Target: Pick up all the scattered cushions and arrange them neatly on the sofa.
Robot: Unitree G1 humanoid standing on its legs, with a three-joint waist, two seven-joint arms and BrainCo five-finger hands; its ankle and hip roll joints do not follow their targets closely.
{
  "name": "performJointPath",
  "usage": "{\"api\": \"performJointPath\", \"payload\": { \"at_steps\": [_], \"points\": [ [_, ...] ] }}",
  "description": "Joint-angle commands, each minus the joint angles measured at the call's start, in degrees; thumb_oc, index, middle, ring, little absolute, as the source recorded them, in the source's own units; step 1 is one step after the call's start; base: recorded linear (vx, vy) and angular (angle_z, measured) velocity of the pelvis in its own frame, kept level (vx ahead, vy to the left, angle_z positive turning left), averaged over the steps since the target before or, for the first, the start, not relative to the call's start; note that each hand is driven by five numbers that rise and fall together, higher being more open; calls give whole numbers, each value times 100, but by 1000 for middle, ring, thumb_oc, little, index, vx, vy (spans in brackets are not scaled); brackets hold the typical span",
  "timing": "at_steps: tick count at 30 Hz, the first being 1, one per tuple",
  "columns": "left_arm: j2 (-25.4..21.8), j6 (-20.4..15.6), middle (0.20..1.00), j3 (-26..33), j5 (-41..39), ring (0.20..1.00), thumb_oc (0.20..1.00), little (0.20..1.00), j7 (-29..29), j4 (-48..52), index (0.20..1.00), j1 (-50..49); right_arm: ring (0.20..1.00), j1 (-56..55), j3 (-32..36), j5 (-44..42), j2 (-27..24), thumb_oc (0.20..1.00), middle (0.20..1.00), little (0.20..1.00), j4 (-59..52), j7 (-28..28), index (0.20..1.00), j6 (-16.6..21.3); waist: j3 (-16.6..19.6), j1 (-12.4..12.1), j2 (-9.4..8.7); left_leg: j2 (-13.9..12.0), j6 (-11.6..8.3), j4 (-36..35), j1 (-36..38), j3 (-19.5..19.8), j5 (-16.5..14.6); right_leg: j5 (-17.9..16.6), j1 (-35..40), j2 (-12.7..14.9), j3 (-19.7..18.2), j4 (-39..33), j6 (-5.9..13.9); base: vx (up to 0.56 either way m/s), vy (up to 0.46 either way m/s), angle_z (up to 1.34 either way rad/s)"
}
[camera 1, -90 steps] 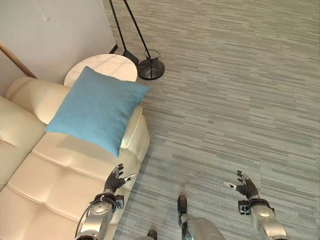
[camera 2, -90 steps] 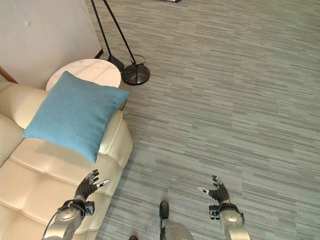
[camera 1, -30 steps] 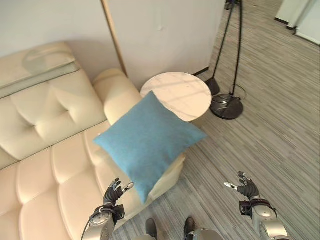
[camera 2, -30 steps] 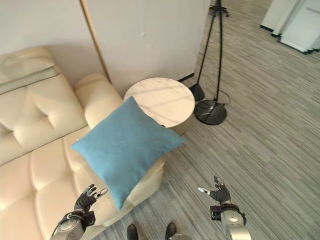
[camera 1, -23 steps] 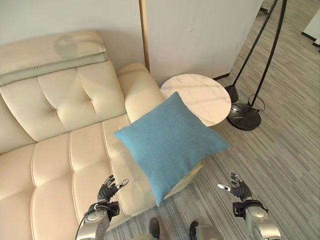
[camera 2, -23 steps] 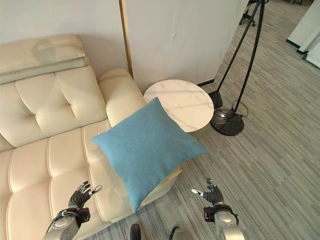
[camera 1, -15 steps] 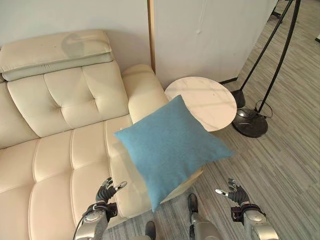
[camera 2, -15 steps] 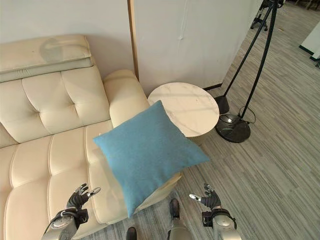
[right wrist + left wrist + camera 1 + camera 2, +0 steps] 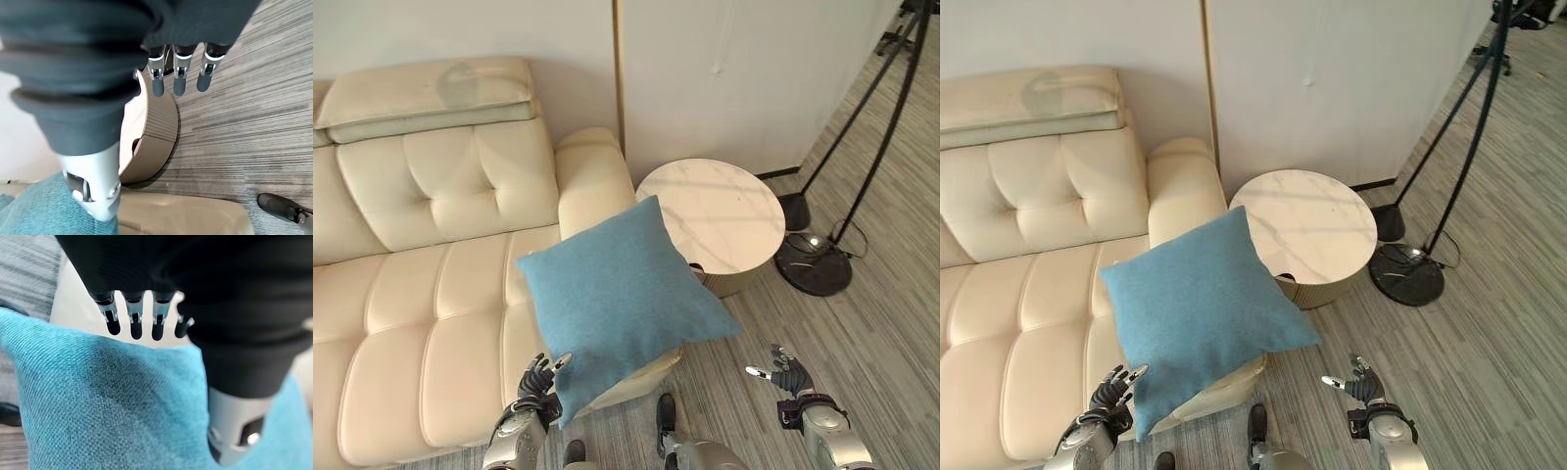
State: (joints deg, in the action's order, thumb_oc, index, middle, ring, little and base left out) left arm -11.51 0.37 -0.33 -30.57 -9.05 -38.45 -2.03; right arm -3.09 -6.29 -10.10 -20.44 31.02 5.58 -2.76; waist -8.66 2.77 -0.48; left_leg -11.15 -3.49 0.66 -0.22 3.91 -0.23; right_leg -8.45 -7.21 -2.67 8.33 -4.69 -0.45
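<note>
A blue square cushion [image 9: 617,294] lies tilted on the right end of the cream sofa [image 9: 411,294], leaning on the armrest with its lower corner hanging over the seat's front edge. My left hand [image 9: 536,380] is open just left of that lower corner, fingers spread. In the left wrist view its straight fingers [image 9: 134,318] point over the cushion [image 9: 98,401] without gripping it. My right hand [image 9: 788,374] is open and empty above the floor, right of the sofa; its fingers [image 9: 178,73] hang straight in the right wrist view.
A round marble-topped side table [image 9: 720,211] stands against the sofa's right armrest. Right of it stands a black floor lamp with a round base [image 9: 818,269] and a slanted pole. A white wall runs behind. Striped grey floor spreads to the right.
The camera has swung, so the whole scene has shifted. My left hand now sits closer to the cushion's lower corner. Both hands stay open.
</note>
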Motion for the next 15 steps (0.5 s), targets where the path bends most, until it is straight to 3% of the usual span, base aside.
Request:
{"api": "performJointPath", "payload": {
  "at_steps": [1,3,5,8,13,15],
  "points": [
    [-265,-252,1000,-90,-173,1000,1000,1000,4,164,1000,76,1000,-129,-6,-71,-16,1000,1000,1000,-238,40,1000,219,37,105,-251,300,-176,87,-185,-522,52,1368,449,688,-243,603,426,17,-8,27],
    [-271,-206,1000,-150,-16,1000,1000,1000,-19,105,1000,107,1000,-108,18,-65,-60,1000,1000,1000,-113,128,1000,193,-57,78,-264,234,-184,88,-581,-804,350,1378,523,768,-55,577,434,-3,15,62],
    [-268,-248,1000,-111,-81,1000,1000,1000,34,122,1000,87,1000,-94,13,-35,-40,1000,1000,1000,-138,116,1000,189,-24,65,-230,233,-187,-107,-520,-864,280,1408,496,741,-60,596,444,49,45,98],
    [-230,-199,1000,-97,-12,1000,1000,1000,65,112,1000,-38,1000,-125,20,380,-123,1000,1000,1000,-49,189,1000,101,116,52,-227,314,-152,-339,-362,-885,269,1400,591,743,-60,545,508,129,93,-24],
    [-299,-187,1000,-57,20,1000,1000,1000,63,86,1000,-30,1000,122,25,845,-433,1000,1000,1000,157,300,1000,-55,168,-21,-332,396,-99,-472,-195,-937,245,1371,671,814,-94,509,559,78,86,21],
    [-431,-197,1000,-9,43,1000,1000,1000,72,27,1000,83,1000,468,51,1112,-849,1000,1000,1000,165,315,1000,-186,195,-81,-442,465,-55,-512,-157,-939,190,1330,677,866,-102,468,609,70,91,-16]
  ]
}}
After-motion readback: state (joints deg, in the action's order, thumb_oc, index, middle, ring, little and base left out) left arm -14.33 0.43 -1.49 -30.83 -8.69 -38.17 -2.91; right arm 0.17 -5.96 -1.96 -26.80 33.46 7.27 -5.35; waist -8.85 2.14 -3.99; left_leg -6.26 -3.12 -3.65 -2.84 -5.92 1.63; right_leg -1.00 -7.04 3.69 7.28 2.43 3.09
